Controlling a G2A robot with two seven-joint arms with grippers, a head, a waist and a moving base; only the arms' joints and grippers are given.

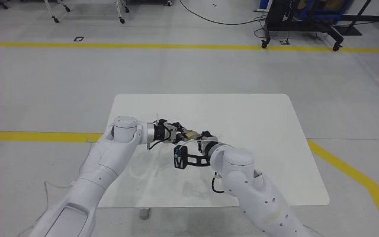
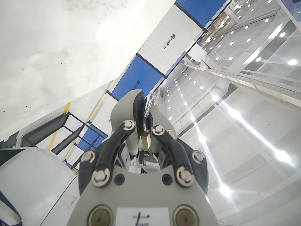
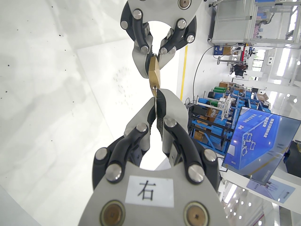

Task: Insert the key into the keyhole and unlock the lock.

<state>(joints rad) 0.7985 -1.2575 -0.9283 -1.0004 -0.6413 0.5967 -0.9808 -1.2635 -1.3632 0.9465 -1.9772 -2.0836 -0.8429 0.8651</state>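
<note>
Two robot arms meet above a white worktop [image 1: 266, 130], holding a small brass padlock [image 1: 190, 135] between them in the air over the worktop, left of centre. The left end effector [image 1: 177, 131], reaching in from the left, is closed on the padlock. Its own wrist view shows the padlock's silver shackle [image 2: 149, 103] pinched between the two fingers [image 2: 128, 109], with the brass body [image 2: 145, 139] sticking out from them toward the key. Whether the shackle is latched cannot be told.

The right end effector [image 1: 199, 141] comes in from the near right and faces the left one tip to tip. The right wrist view shows the right end effector [image 3: 157, 99] closed on the key [image 3: 155, 105], whose flat metal head is clamped between the ribbed black pads [image 3: 161, 109]. The key points straight at the free end of the padlock [image 3: 154, 74], and its tip meets the brass body at the keyhole. How far it has gone in cannot be told. Beyond it, the left end effector [image 3: 152, 65] holds the padlock's other end.

Padlock and key lie in one line between the two end effectors, clear of the worktop surface. Yellow floor lines [image 1: 177, 45] run across the grey floor on the far side of the worktop and beside it, and a black cable [image 1: 219, 21] curls over the floor in the background.
</note>
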